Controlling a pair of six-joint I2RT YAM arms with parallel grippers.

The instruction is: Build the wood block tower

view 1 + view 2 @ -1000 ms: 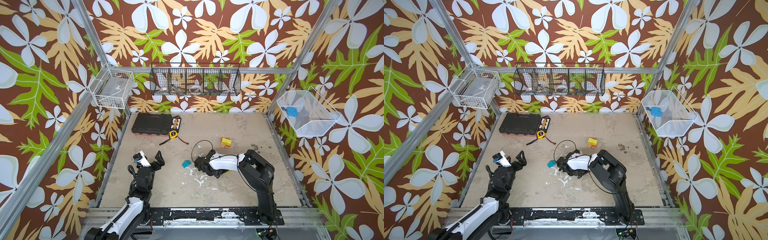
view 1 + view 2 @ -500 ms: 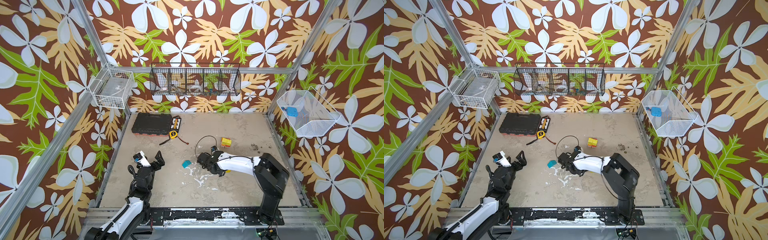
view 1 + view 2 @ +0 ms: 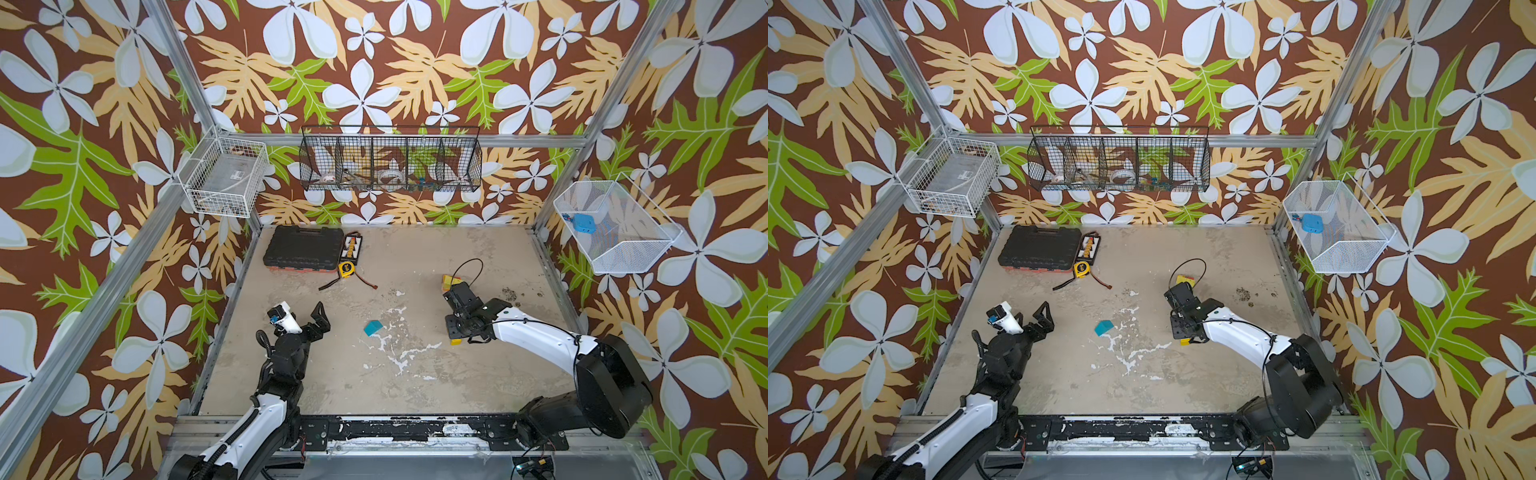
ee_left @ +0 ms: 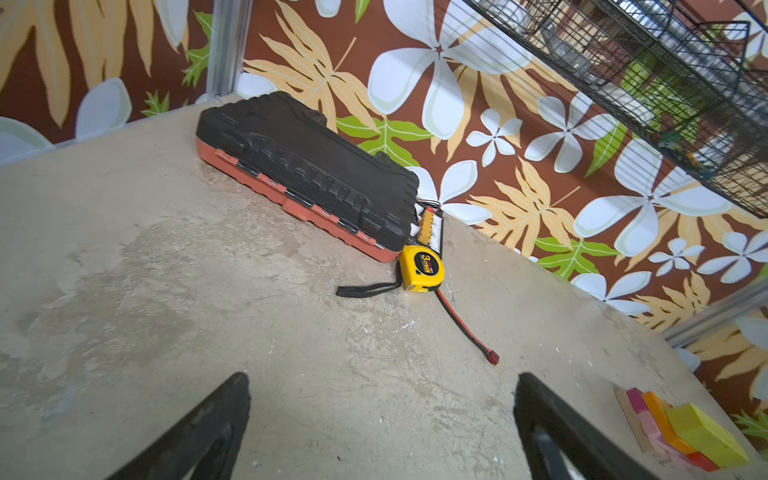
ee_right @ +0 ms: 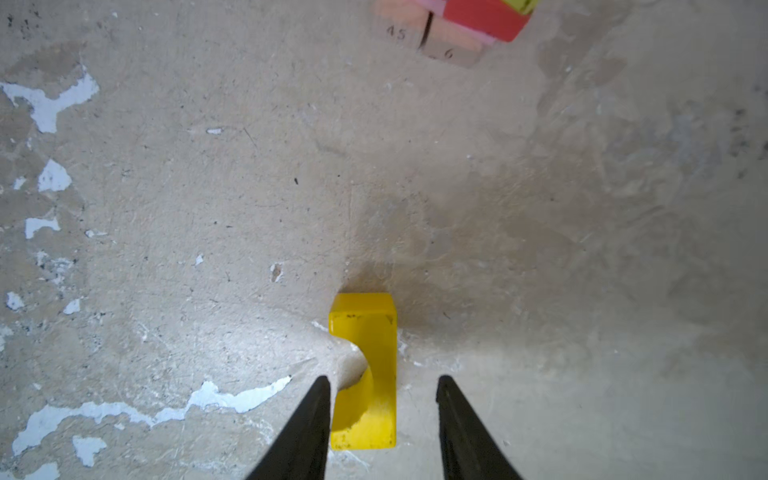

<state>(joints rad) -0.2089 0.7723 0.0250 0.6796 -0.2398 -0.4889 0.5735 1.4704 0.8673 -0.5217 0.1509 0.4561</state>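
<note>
Right of centre in a top view, yellow block (image 3: 456, 341) sits below right gripper (image 5: 383, 380), jaws spread; likely light, stiff: pinch flat sides; left gripper (image 4: 383, 376) spread too.

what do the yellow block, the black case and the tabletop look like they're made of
Yellow block: probably wood under glossy yellow paint; dark nicks dot its edges.
Black case: looks like moulded matte plastic, with a ribbed lid and orange-red base.
Tabletop: rough beige coating, material underneath unclear; flaked patches show white.
</note>
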